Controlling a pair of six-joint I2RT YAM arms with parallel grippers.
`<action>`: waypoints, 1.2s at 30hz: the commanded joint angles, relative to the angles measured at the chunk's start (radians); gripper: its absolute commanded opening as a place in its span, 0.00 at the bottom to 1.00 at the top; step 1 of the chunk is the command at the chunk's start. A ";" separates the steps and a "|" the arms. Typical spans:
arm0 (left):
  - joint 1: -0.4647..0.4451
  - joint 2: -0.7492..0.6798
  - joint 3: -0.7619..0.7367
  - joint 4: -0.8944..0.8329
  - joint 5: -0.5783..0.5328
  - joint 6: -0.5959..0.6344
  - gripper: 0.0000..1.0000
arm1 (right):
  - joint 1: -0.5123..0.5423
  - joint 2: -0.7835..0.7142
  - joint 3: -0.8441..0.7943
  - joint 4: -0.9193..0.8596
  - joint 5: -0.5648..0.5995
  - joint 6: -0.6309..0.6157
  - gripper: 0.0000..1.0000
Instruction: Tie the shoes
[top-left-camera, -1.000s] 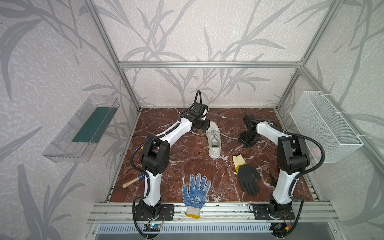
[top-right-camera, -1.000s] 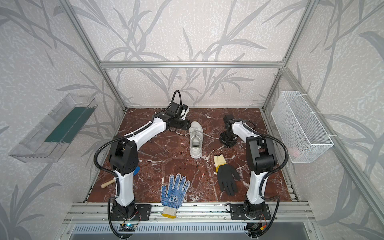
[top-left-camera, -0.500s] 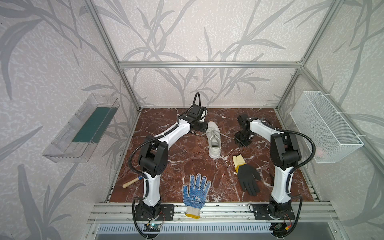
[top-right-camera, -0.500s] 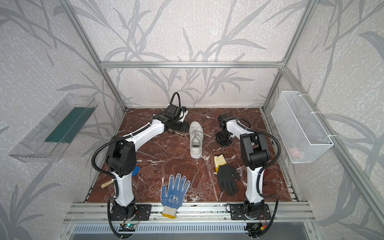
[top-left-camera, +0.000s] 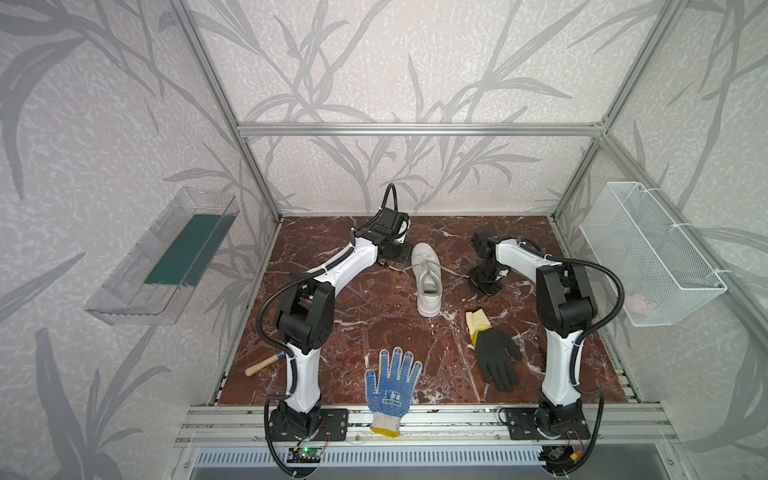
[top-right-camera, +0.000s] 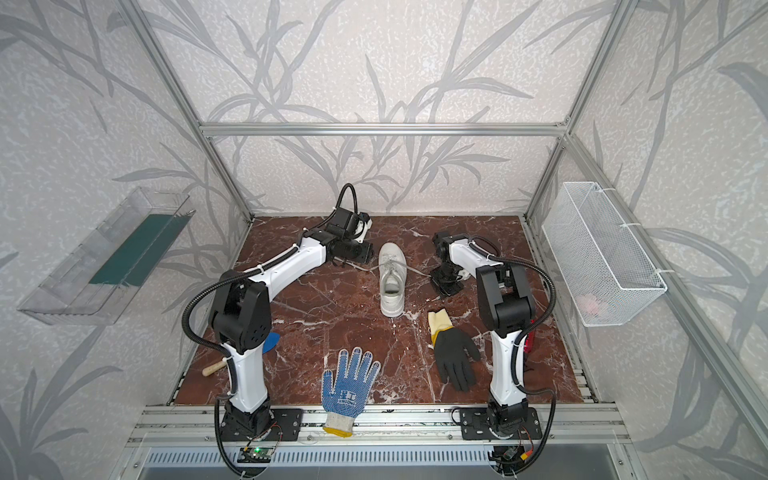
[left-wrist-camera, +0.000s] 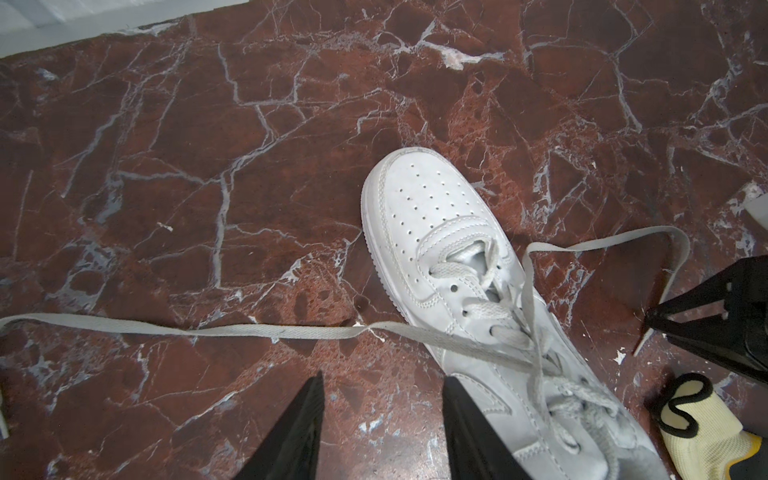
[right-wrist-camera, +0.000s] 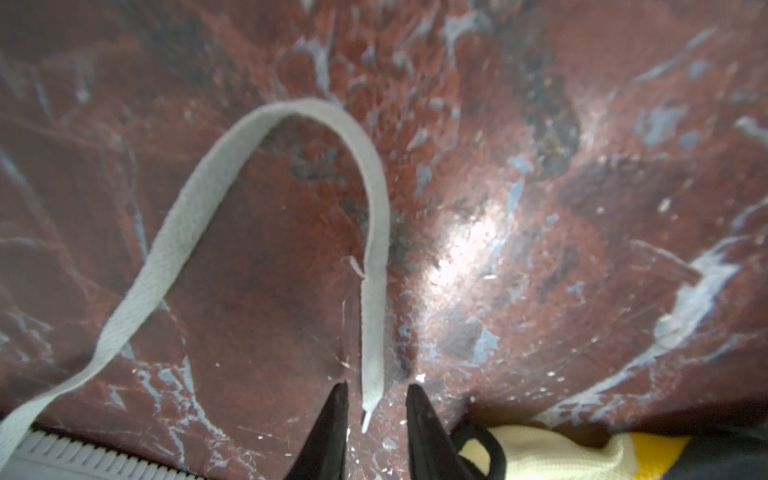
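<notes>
Sneaker (top-left-camera: 428, 278) central; left tool (left-wrist-camera: 382, 376) agape, empty; right tool (right-wrist-camera: 377, 385) narrowly apart, straddling lace tip (right-wrist-camera: 365, 417).

High stereo overviews, close wrist views

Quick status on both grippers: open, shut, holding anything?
Left gripper: open, empty, just short of the lace beside the shoe.
Right gripper: open, other lace end between its fingers, not pinched.

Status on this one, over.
Left claw open, empty, beside sneaker. Right claw open astride lace end, no grip yet. Sneaker untied. Cuff of black glove close by right claw.
</notes>
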 joint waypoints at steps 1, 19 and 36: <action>0.004 -0.029 0.001 -0.020 -0.016 0.010 0.49 | 0.005 0.010 -0.015 -0.024 0.017 0.018 0.23; 0.002 -0.082 -0.005 -0.075 0.016 -0.028 0.48 | -0.004 -0.066 -0.182 0.093 -0.017 0.064 0.00; -0.057 -0.146 -0.016 -0.104 0.132 -0.148 0.46 | -0.045 -0.137 -0.172 0.511 -0.382 0.141 0.00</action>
